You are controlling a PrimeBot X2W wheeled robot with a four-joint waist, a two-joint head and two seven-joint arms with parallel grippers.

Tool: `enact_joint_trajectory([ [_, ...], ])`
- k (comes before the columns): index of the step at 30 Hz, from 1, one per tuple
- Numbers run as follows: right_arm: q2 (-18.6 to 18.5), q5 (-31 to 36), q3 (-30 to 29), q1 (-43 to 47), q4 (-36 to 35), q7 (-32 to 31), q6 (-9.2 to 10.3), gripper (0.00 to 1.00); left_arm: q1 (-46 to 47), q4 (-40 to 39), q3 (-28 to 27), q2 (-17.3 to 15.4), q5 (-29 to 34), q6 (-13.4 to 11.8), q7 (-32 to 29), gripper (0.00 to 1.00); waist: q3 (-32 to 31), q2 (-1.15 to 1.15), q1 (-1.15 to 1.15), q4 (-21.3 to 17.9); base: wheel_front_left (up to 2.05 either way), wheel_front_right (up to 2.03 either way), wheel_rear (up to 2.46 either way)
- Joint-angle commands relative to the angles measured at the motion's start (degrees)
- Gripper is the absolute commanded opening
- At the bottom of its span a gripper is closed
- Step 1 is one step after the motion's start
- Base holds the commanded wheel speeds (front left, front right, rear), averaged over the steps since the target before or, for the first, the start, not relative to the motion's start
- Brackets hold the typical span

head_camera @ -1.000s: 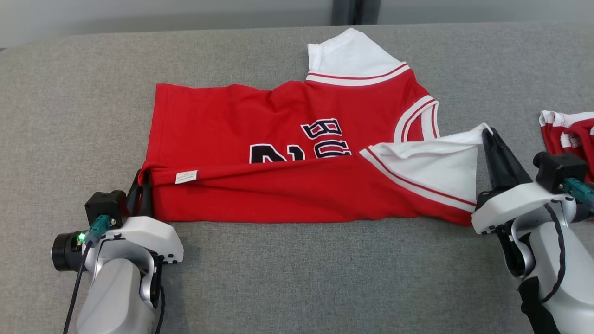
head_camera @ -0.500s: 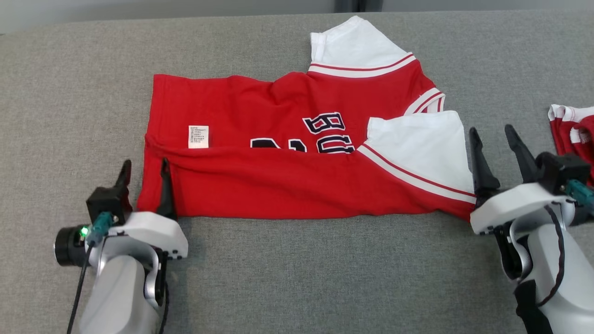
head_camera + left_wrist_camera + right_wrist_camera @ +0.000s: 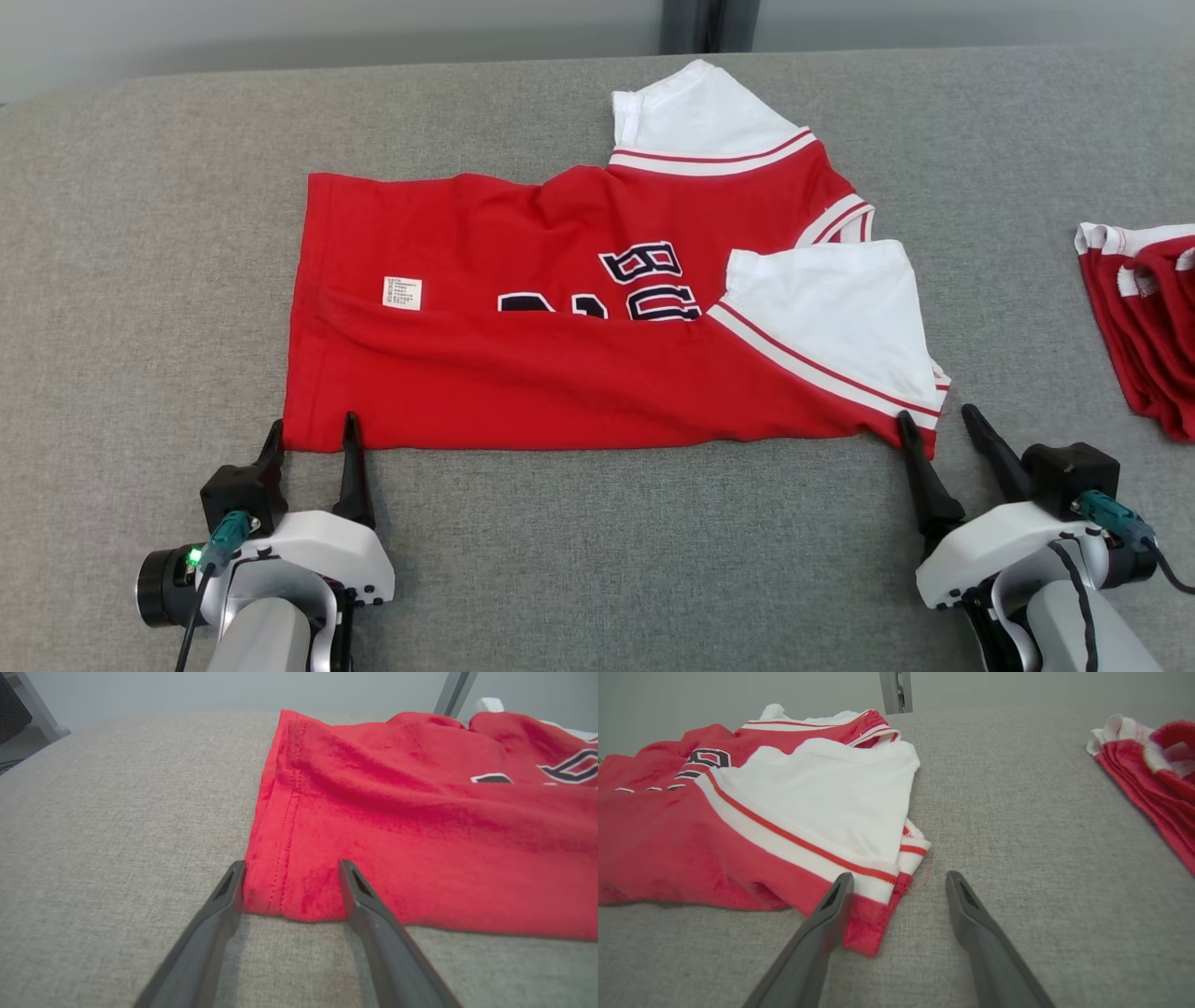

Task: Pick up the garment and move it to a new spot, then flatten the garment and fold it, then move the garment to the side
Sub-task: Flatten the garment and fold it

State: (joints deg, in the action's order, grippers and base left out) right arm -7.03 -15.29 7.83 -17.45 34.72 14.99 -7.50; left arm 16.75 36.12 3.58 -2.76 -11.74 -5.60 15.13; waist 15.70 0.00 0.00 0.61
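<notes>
Jersey (image 3: 560, 373): red basketball top w/ white sleeves, lies flat-ish across the middle of the table (image 3: 597, 560). Its near long edge is folded up over the front, half covering the dark lettering (image 3: 644, 280).
Care tag (image 3: 402, 292): small white rectangle on the folded-over part, towards the hem end.
Near sleeve (image 3: 831, 317): white w/ red stripe, laid over the jersey body on the robot's right.
Far sleeve (image 3: 695, 117): white, sticks out past the far edge.
Left claw (image 3: 313, 425): fingers apart, gripping nothing. Low at the jersey's near hem corner; in the left wrist view (image 3: 290, 865) that corner sits between the two fingers, and I can't tell if they touch the cloth.
Right claw (image 3: 936, 413): fingers apart, gripping nothing. At the near sleeve's cuff corner; in the right wrist view (image 3: 899, 876) one finger overlaps the red cuff edge and the other is over bare table.
Second garment (image 3: 1144, 317): folded red-and-white pile at the table's right edge, well apart from the jersey.
Table: grey woven cover.
</notes>
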Motion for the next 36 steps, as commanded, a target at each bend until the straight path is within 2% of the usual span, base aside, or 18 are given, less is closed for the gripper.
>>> enact_joint_trajectory([
  [1,0.2,-0.6,0.3,-0.3,1.0,0.3,0.02,1.0,-0.1,0.1,0.1,-0.3,-0.2,-0.4,0.0,1.0,0.1,0.0,0.0,0.1,0.0,0.0,0.0],
  [2,0.4,-0.9,0.6,-0.7,1.9,0.1,0.02,1.0,0.1,0.1,0.3,-0.3,-0.3,-0.4,0.0,1.0,0.2,0.0,0.0,0.2,0.0,0.0,0.0],
  [3,0.4,-1.0,1.0,-0.9,3.0,0.1,0.02,0.93,0.4,0.2,0.4,-0.3,-0.3,-0.4,0.0,1.0,0.3,0.0,0.0,0.3,0.0,0.0,0.0],
  [4,0.5,-1.5,1.7,-1.3,4.3,0.0,0.02,0.76,0.7,0.3,0.5,-0.3,-0.3,-0.5,0.0,1.0,0.4,0.0,0.0,0.5,0.0,0.0,0.0],
  [5,0.7,-1.9,2.2,-1.6,5.4,-0.1,0.02,0.44,1.0,0.3,0.6,-0.3,-0.4,-0.5,0.0,1.0,0.6,0.0,0.0,0.6,0.0,0.0,0.0],
  [6,0.6,-2.6,3.9,-2.5,7.0,-0.2,0.02,0.0,1.5,0.7,0.6,-0.3,-0.5,-0.5,0.0,1.0,0.8,0.0,0.0,0.7,0.0,0.0,0.0],
  [14,-1.2,-4.5,4.2,-5.0,4.1,0.0,0.07,0.0,3.0,4.4,-0.3,-0.3,-0.8,0.2,-0.1,1.0,1.5,0.0,0.0,0.3,0.0,0.0,0.0],
  [18,-1.6,-5.0,4.6,-5.4,2.7,0.1,0.07,0.0,4.1,8.9,-0.8,-0.3,-1.5,0.2,-0.3,1.0,1.7,0.0,0.0,-0.3,0.0,0.0,0.0],
  [19,-1.6,-5.1,4.5,-5.5,2.2,0.1,0.06,0.0,4.4,10.4,-0.6,-0.3,-1.6,0.5,-0.4,0.47,1.8,0.0,0.0,-0.4,0.0,0.0,0.0],
  [20,-1.6,-5.0,4.5,-5.5,2.0,0.1,0.05,0.0,4.8,11.3,-0.5,-0.2,-2.1,0.7,-0.4,0.0,1.7,0.0,0.0,-0.5,0.0,0.0,0.0],
  [23,-1.4,-5.2,4.2,-5.2,1.8,0.1,0.03,0.0,5.3,13.9,0.5,-0.1,-2.3,1.6,-0.5,0.0,1.3,0.0,0.0,-0.5,0.0,0.0,0.0],
  [27,-1.0,-5.6,2.8,-4.3,2.2,0.1,0.03,0.0,4.8,12.5,0.5,-0.2,-2.3,1.8,-0.2,0.0,-0.7,0.0,0.0,-0.2,0.0,0.0,0.0],
  [36,-0.6,-7.4,1.2,2.3,5.6,0.2,0.05,0.0,-3.8,8.3,-2.2,-0.5,-0.4,2.0,0.0,0.0,-11.3,0.0,0.0,0.6,0.0,0.0,0.0],
])
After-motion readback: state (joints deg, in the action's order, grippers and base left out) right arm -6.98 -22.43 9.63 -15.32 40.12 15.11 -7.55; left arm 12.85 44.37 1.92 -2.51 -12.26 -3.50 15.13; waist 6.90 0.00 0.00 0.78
